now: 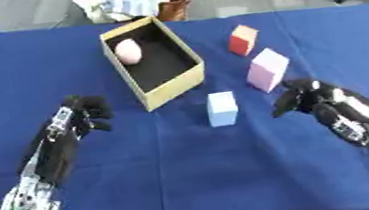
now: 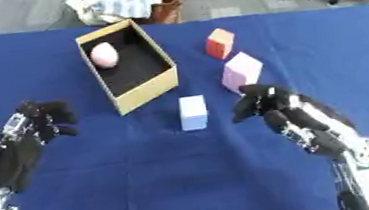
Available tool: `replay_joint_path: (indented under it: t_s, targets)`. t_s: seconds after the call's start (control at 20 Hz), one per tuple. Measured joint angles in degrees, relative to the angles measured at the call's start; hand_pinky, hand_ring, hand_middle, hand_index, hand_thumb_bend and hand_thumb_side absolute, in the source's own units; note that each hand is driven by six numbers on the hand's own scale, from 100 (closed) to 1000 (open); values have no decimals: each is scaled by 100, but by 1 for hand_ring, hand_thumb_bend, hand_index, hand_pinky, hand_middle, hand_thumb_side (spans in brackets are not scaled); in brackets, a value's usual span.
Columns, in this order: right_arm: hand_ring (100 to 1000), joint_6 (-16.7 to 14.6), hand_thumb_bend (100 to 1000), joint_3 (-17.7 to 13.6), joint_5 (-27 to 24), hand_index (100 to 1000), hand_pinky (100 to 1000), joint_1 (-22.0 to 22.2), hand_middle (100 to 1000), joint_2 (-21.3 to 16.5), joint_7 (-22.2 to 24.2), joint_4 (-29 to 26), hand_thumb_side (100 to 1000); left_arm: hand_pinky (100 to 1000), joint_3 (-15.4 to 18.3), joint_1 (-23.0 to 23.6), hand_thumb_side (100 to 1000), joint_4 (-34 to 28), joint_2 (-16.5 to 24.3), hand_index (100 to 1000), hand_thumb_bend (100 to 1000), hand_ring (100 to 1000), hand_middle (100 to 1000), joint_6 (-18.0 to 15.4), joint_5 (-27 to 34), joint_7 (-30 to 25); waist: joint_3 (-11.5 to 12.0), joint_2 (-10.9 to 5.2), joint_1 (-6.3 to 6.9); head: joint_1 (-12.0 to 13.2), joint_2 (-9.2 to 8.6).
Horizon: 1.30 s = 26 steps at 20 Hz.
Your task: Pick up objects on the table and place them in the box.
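Here, the blue table [image 1: 188, 177] filled nearly the whole view, and an open cardboard box [image 1: 175, 89] with tan walls and a black floor sat at about eleven o'clock from the table's middle, set askew with its long side running from eleven toward five. Inside it, toward its far end, lay a pale pink egg-shaped object [image 1: 128, 51]. Outside the box, three blocks stood on the cloth: a red-orange block [image 1: 243, 40] at about one o'clock, a pink block [image 1: 268, 69] just nearer and at about two o'clock, and a light blue block [image 1: 222, 108] near the centre, just off the box's near corner at about five o'clock from it. The three blocks stood apart from one another and from the box. The right hand [image 2: 263, 103] came in from the four o'clock corner, its dark fingers curled downward with nothing held in them, and its fingertips hung just beside the near edge of the pink block, whether touching it or not I could not tell; the light blue block lay at about nine o'clock from that hand. The left hand [image 1: 83, 117] came in from the seven o'clock corner and sat at about eight o'clock from the box, well apart from every block, its fingers likewise curled in and holding nothing.
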Motion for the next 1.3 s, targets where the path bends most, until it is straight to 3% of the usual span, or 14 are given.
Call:
replay_joint_path:
  t_s: [0.3, 0.6, 0.95, 1.3]
  targets:
    - [765, -127, 100, 44, 63, 979, 797, -269, 782, -257, -127, 130, 645, 636, 0, 0, 948, 0, 0, 754, 100, 693, 639, 0, 0, 0, 24, 0, 0, -3, 0]
    - [851, -444, 100, 335, 185, 1000, 846, -890, 875, -774, -444, 488, 658, 636, 0, 3, 942, 0, 0, 753, 100, 693, 639, -8, 0, -11, 75, 0, 0, -40, 1]
    - [892, -885, 100, 739, 440, 1000, 873, -1665, 916, -1312, -885, 1356, 681, 637, -17, 8, 942, 22, 0, 753, 100, 694, 639, -17, 2, -27, 119, 0, -7, -76, 3]
    - [925, -1265, 100, 1166, 962, 1000, 893, -2326, 947, -1536, -1265, 2222, 627, 636, -34, 16, 943, 29, 1, 753, 100, 695, 640, -8, 3, -41, 158, 0, -11, -96, 7]
